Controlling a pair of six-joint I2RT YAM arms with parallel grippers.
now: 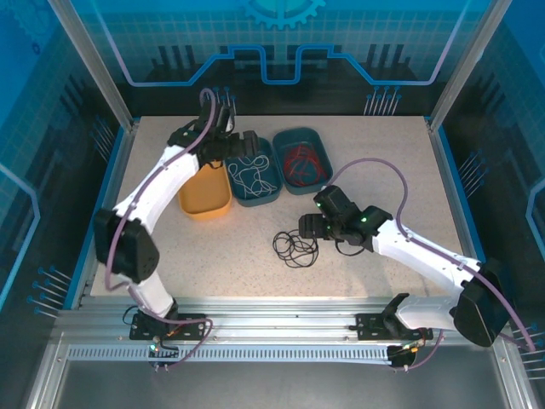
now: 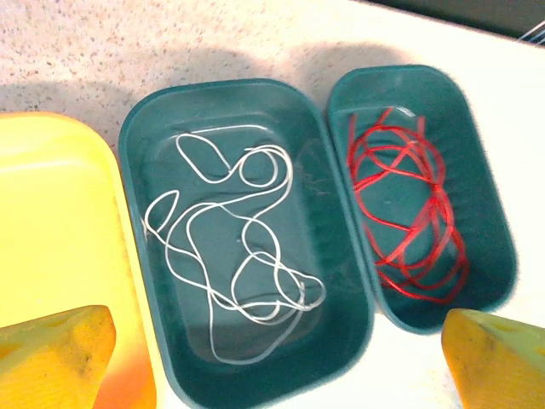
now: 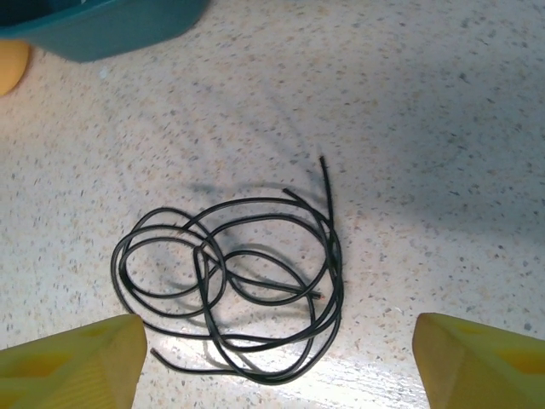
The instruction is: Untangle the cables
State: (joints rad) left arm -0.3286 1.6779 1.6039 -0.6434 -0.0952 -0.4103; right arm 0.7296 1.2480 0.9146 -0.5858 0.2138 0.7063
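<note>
Top external view: nearest the arm bases, the black cable (image 1: 294,247) lies loosely coiled on the speckled table (image 1: 383,153). The right gripper (image 3: 278,332) hangs just above it, fingers spread wide and holding nothing. Farther back stand a yellow tray (image 1: 204,200), a middle teal tray (image 1: 255,201) holding the white cable (image 1: 249,173), and a right teal tray (image 1: 298,132) holding the red cable (image 1: 304,162). The left gripper (image 2: 278,324) hovers there, spread and empty.
</note>
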